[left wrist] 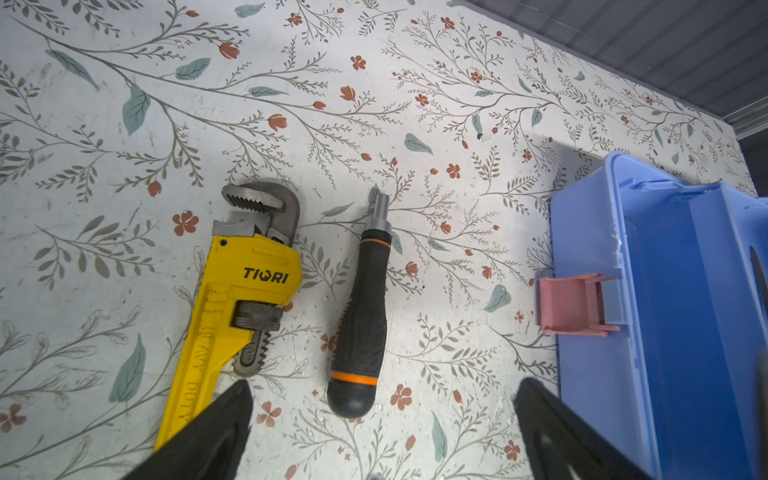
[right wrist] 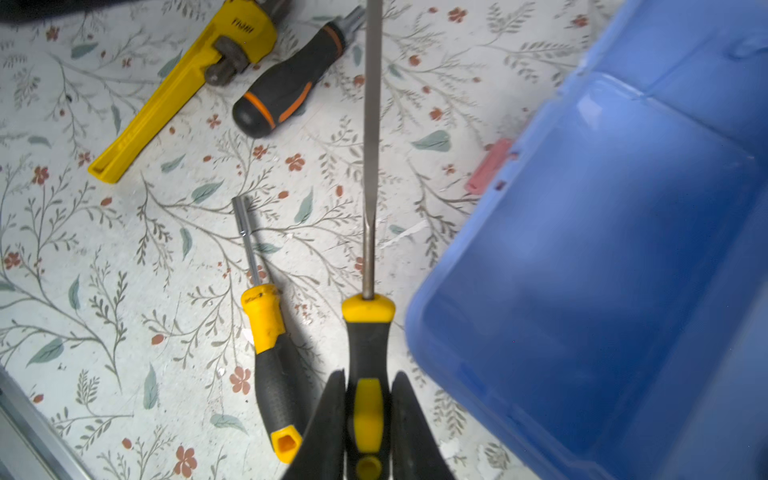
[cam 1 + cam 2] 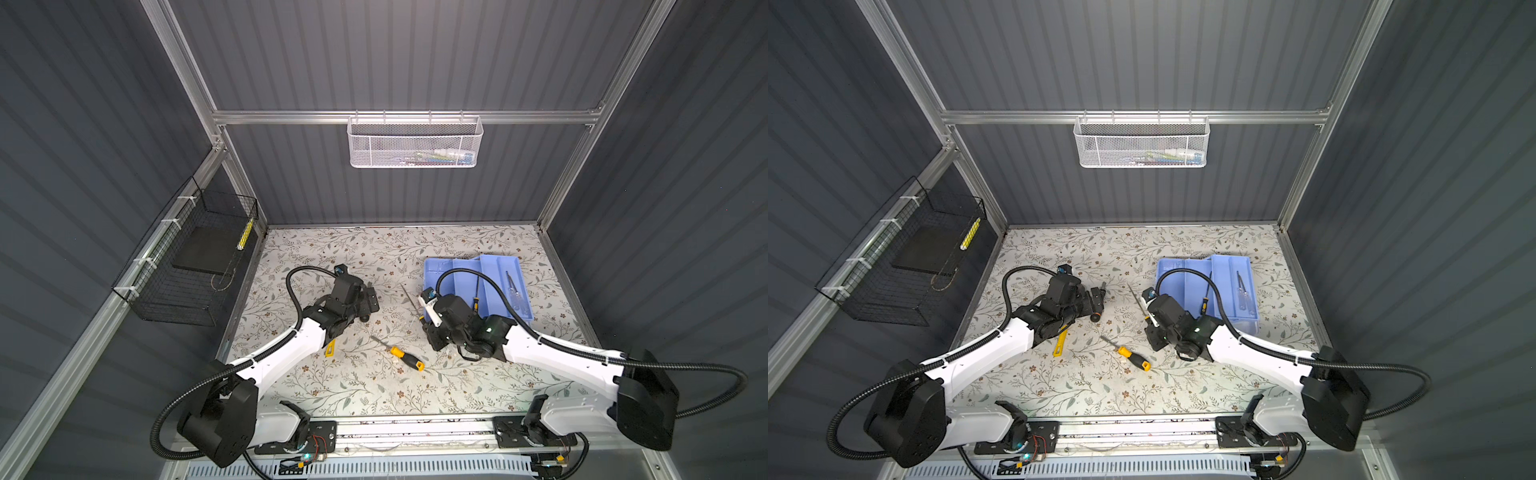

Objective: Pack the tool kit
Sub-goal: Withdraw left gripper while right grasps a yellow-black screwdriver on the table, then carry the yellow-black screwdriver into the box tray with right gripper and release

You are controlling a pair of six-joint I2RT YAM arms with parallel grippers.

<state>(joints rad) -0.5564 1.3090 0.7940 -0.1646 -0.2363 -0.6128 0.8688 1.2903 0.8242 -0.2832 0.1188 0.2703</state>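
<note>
The tool kit [image 3: 440, 266] is a light blue open box at the right of the table, with a pink latch [image 1: 569, 305] on its side. A screwdriver and something with clear handles lie in its tray. My right gripper [image 2: 368, 382] is shut on the black and yellow handle of a long flat screwdriver [image 2: 368, 328], held above the table just left of the box. My left gripper [image 1: 382, 399] hangs open over a yellow pipe wrench [image 1: 232, 307] and a black and orange screwdriver handle [image 1: 361, 316]. Another yellow and black screwdriver [image 3: 405, 357] lies mid-table.
A white mesh basket [image 3: 415, 141] hangs on the back wall rail. A black wire basket [image 3: 187, 257] is fixed to the left wall. Dark walls and aluminium posts enclose the floral table [image 3: 374, 386] on three sides.
</note>
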